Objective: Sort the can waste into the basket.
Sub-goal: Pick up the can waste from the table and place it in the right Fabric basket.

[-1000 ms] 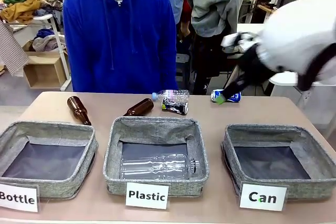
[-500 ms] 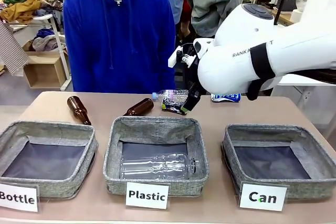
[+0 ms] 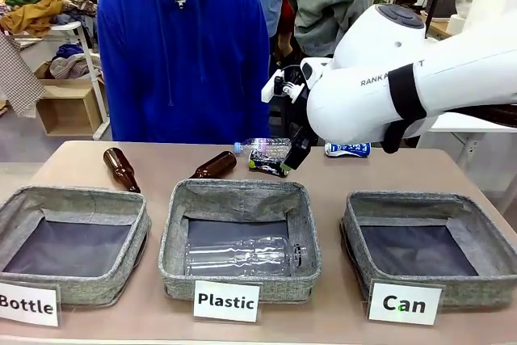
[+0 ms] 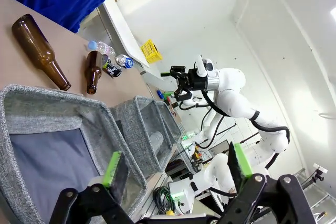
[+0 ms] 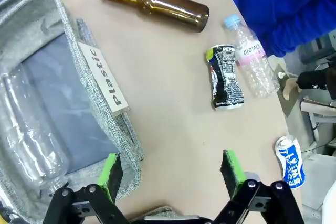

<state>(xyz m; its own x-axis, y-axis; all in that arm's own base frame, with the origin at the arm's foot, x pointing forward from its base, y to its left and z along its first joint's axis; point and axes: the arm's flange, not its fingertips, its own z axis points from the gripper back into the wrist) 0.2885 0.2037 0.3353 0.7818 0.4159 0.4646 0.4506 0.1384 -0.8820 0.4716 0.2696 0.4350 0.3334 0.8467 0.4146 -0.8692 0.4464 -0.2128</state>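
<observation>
Spanning the front view, a tan desk (image 3: 331, 183) carries everything. A person in a blue hoodie (image 3: 186, 54) stands at its far edge. The white right arm (image 3: 388, 94) reaches in from the right, bulking over the far middle of the desk.

Three grey woven baskets sit in a row along the near edge: the Bottle basket (image 3: 77, 196) on the left, the Plastic basket (image 3: 238, 191) in the middle, the Can basket (image 3: 420, 201) on the right, its dark lining bare. One clear plastic bottle (image 3: 242, 258) lies inside the Plastic basket.

Two brown glass bottles lie beyond the baskets, one far left (image 3: 121, 170), one nearer the middle (image 3: 215, 166). A second clear bottle (image 3: 265, 147) lies at the far edge.

Right claw (image 5: 170, 169): released, green pads wide apart, nothing between them, above bare desk between the Plastic basket's corner and the cans. Left claw (image 4: 176, 161): also released and empty, off to the side of the Bottle basket.

Black and silver can (image 3: 268, 165): on its side on the desk, just beside the second clear bottle, partly behind the right arm. Blue and white can (image 3: 347, 149): on its side, farther right, apart from the first. Both lie outside the Can basket, beyond its far rim.

A white card reading "Can" (image 3: 404, 304) stands against that basket's near wall.
</observation>
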